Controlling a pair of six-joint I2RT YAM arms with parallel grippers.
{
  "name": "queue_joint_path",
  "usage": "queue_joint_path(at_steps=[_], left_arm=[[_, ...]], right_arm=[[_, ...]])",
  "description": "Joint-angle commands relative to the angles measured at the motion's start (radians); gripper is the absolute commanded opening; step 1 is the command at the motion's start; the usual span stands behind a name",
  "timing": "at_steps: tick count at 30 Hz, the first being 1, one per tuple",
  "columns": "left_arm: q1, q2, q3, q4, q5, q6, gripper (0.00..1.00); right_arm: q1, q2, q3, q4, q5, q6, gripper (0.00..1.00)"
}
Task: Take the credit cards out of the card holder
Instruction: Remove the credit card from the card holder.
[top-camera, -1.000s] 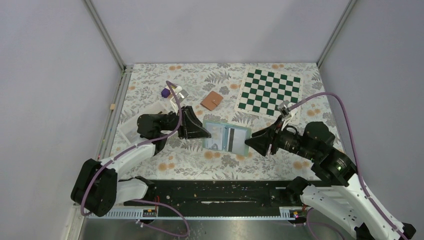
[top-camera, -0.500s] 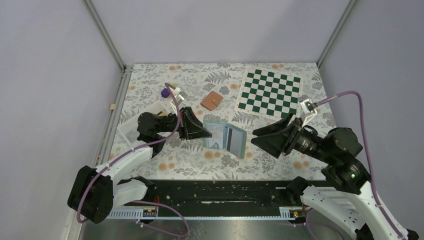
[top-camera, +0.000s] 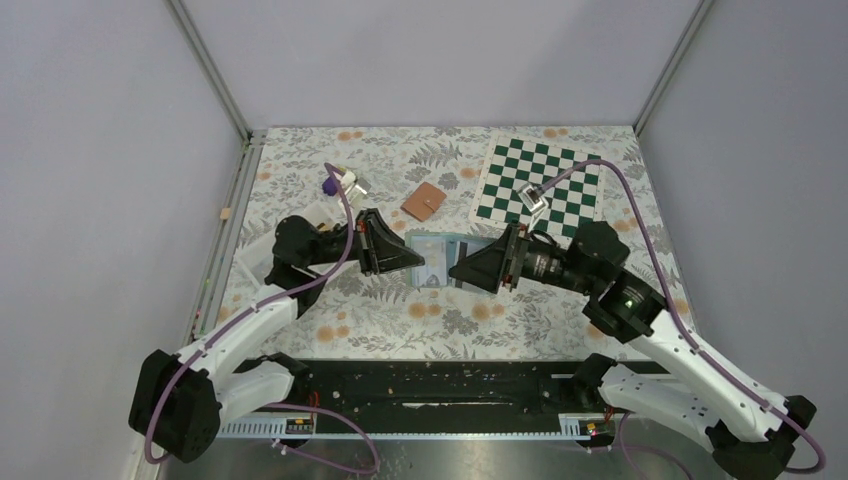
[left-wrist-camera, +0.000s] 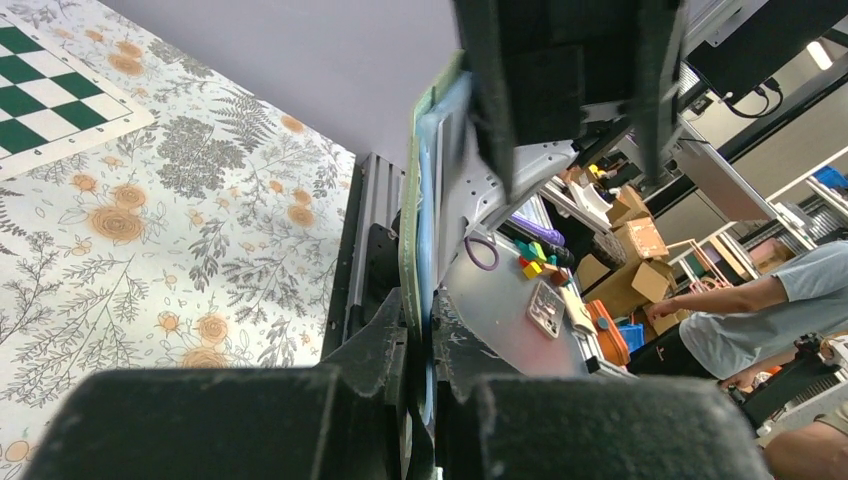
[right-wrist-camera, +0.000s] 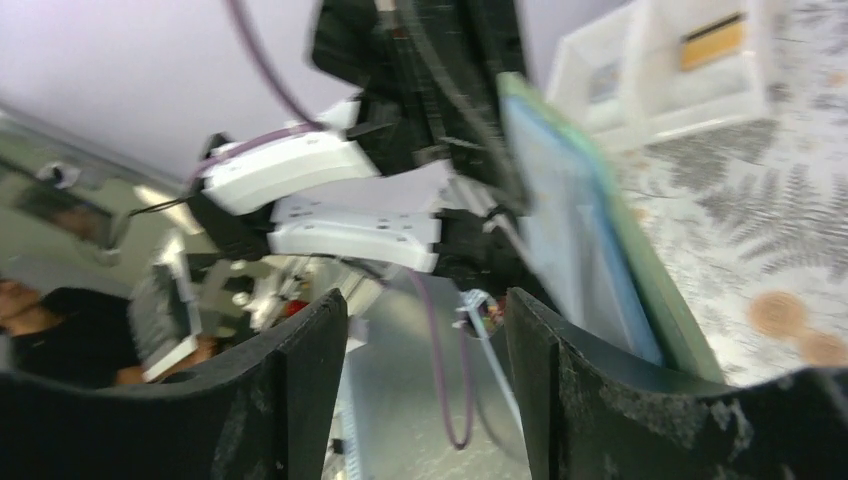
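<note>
Right gripper (top-camera: 455, 270): jaws spread and empty. It's swung back in from the right and is nosing up to the green card holder with clear blue pocket pages (top-camera: 440, 250).
Left gripper (top-camera: 420, 266): clenched on the holder's left edge, propping it.
Meaning: looks like closing the holder is next; no card is out here.
Holder axis: long edge seems to run left to right, pages facing up.
Cards: one yellow-orange credit card (right-wrist-camera: 712, 38) lies in the white plastic tray (right-wrist-camera: 690, 95), far left. The holder has a pale one in the left page and a dark-striped one in the right.
</note>
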Motion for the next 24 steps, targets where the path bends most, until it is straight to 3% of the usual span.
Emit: queue_joint_path(at_steps=[1, 7, 10, 15, 20, 24], left_arm=[[0.002, -0.036, 0.054, 0.037, -0.019, -0.007, 0.00], [0.001, -0.057, 0.070, -0.002, -0.035, -0.014, 0.00], [0.002, -0.074, 0.092, -0.130, -0.072, 0.051, 0.00], [0.002, -0.099, 0.093, -0.124, -0.072, 0.031, 0.00], [0.001, -0.116, 0.091, -0.122, -0.069, 0.014, 0.00], [0.000, -0.129, 0.078, -0.095, -0.069, -0.015, 0.00]], right_arm=[[0.008, 0.037, 0.029, -0.108, 0.150, -0.160, 0.66], [0.009, 0.021, 0.065, -0.240, 0.253, -0.277, 0.65], [0.008, -0.041, 0.086, -0.307, 0.338, -0.326, 0.73], [0.008, -0.104, 0.081, -0.373, 0.472, -0.406, 0.83], [0.008, -0.060, 0.065, -0.302, 0.310, -0.375, 0.86], [0.008, -0.041, 0.017, -0.198, 0.225, -0.320, 0.78]])
